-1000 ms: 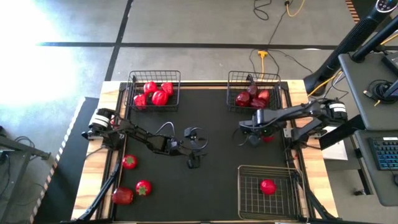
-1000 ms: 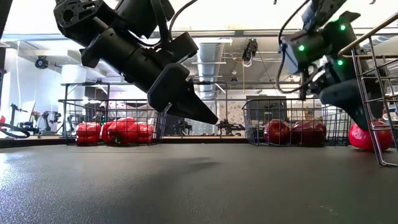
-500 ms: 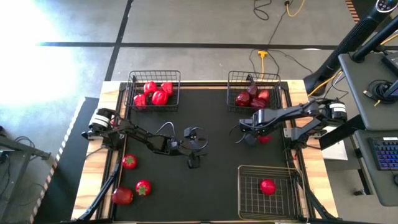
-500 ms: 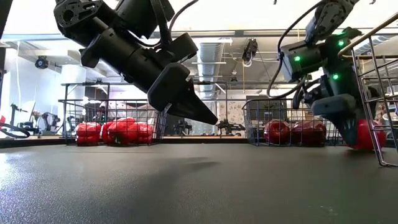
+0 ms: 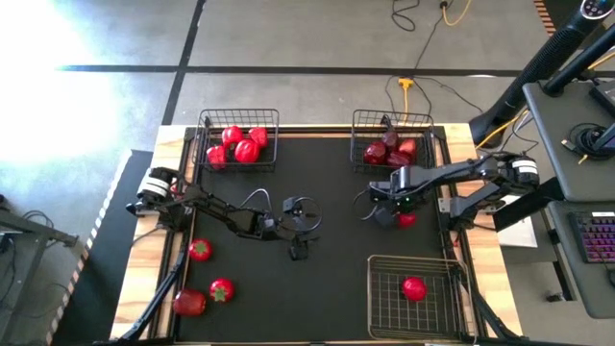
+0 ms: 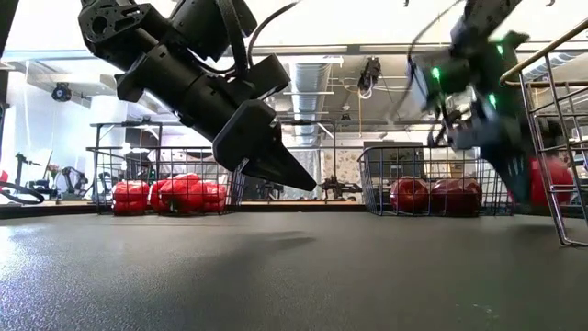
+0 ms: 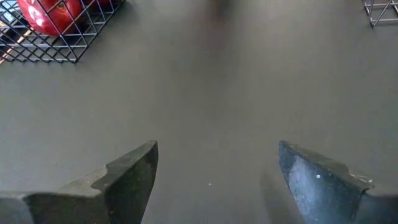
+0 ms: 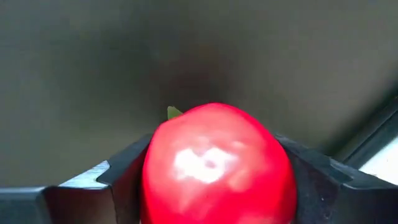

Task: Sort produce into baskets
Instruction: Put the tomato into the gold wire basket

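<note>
Sorting is partly complete: two far baskets hold produce, the near basket one piece, and three pieces lie loose on the table's left. Right gripper pinches a tomato between its fingers, just above the mat near the right edge. Left gripper hangs spread and empty at mid-table.

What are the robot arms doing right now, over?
Right gripper shut on tomato. Left gripper open, empty, mid-table. Nothing in the way.

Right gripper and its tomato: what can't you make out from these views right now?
- Right gripper on the tomato: right wrist view, fruit hides the pads' contact.
- Same gripper, low view: motion-blurred, lift off the mat unclear.
- Far right basket: high view, pieces overlap, count uncertain.
- Left gripper: open, empty; high view too small to show it.
</note>
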Robot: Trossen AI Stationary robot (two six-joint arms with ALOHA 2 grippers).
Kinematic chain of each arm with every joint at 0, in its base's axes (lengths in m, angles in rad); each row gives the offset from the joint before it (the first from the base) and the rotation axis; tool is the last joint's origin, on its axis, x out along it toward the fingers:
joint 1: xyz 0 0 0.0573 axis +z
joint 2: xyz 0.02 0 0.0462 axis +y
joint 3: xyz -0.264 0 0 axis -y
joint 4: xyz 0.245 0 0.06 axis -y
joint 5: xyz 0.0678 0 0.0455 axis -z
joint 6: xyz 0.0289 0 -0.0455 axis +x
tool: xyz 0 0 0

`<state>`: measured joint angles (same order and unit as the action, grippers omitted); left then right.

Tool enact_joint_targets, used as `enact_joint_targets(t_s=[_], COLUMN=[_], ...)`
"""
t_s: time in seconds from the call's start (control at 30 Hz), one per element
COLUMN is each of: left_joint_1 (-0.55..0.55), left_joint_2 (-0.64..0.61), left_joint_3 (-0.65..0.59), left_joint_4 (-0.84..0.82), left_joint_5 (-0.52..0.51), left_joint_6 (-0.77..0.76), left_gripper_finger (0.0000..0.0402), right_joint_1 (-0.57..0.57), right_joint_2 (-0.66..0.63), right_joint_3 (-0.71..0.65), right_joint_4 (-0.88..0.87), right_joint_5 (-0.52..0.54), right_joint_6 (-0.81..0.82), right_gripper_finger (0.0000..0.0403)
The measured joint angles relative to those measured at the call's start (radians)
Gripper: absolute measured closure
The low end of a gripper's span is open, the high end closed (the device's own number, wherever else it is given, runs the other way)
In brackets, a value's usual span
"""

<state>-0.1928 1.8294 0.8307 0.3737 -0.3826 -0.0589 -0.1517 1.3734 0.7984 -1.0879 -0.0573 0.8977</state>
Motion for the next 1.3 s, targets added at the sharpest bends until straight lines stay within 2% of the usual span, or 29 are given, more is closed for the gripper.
enact_joint_targets(t_s=[0.1, 0.23, 0.43, 0.63, 0.77, 0.93, 1.03, 1.3], left_joint_1=[0.0, 0.0, 0.0, 0.0, -0.002, -0.003, -0.003, -0.003], left_joint_2=[0.0, 0.0, 0.0, 0.0, 0.0, 0.0, 0.0, 0.0], left_joint_3=[0.0, -0.002, -0.003, -0.01, -0.01, -0.01, -0.01, -0.01], left_joint_4=[0.0, 0.0, 0.0, -0.001, 0.01, 0.059, 0.073, 0.101], left_joint_5=[0.0, 0.0, 0.0, 0.0, 0.0, 0.0, 0.0, 0.0], left_joint_6=[0.0, 0.0, -0.014, -0.033, -0.031, -0.008, 0.013, 0.051], left_gripper_finger=[0.0088, 0.0088, 0.0088, 0.0088, 0.0088, 0.0088, 0.0088, 0.0088], right_joint_1=[0.044, 0.173, 0.479, 0.831, 0.976, 1.002, 0.984, 0.938], right_joint_2=[-0.017, -0.042, -0.041, 0.053, 0.148, 0.234, 0.266, 0.299], right_joint_3=[0.095, 0.28, 0.507, 0.572, 0.553, 0.532, 0.499, 0.396], right_joint_4=[-0.082, -0.203, -0.233, -0.199, -0.064, -0.036, -0.018, 0.095], right_joint_5=[-0.079, -0.1, -0.051, -0.093, -0.095, -0.217, -0.246, -0.398], right_joint_6=[0.058, 0.197, 0.598, 1.14, 1.348, 1.385, 1.372, 1.176], right_gripper_finger=[0.0122, 0.0114, 0.0118, 0.0108, 0.0106, 0.0106, 0.0107, 0.0086])
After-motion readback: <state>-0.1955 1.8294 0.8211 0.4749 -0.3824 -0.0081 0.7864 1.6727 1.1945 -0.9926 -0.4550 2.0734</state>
